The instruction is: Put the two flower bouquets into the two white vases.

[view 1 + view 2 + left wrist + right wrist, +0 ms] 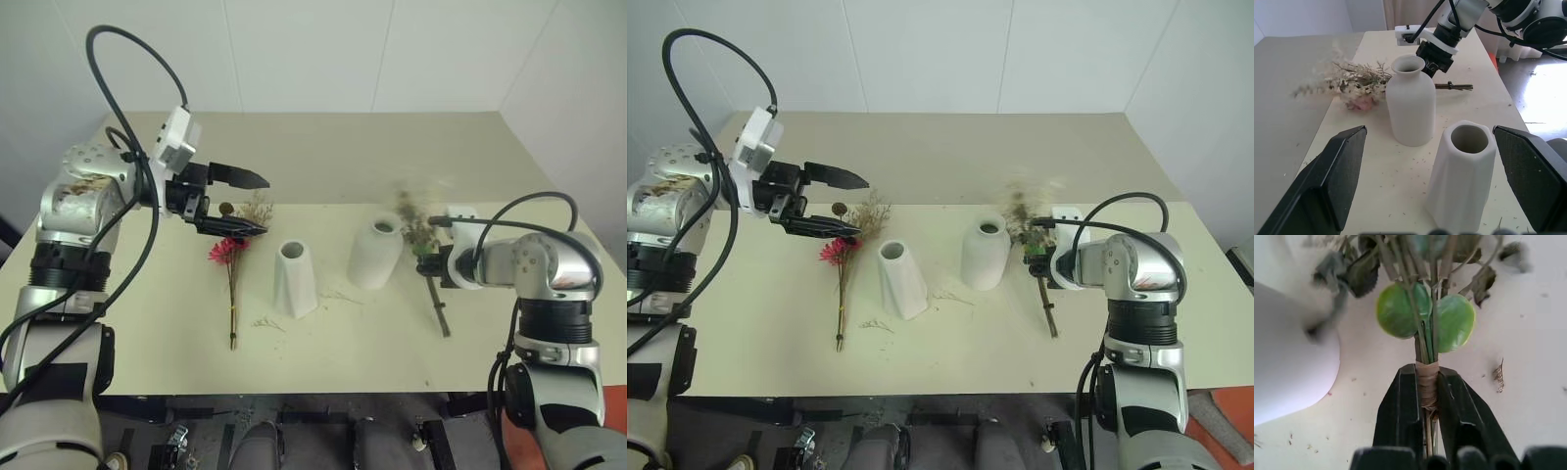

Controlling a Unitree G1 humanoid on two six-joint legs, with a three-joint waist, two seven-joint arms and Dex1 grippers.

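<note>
Vases are both standing empty on the table (118,323): the faceted vase (295,279) and the rounder vase (376,253) just beside it. I am clamping my right tool (1427,396) on the wrapped stem of the fuller bouquet (423,245), lying beside the rounder vase. My left tool (235,203) is hanging wide open, holding nothing, above the slim bouquet (231,259), lying flat. Both placements remain.

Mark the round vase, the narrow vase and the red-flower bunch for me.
Round vase (375,257), left eye view, body.
Narrow vase (295,282), left eye view, side wall.
Red-flower bunch (224,250), left eye view, red bloom.
</note>
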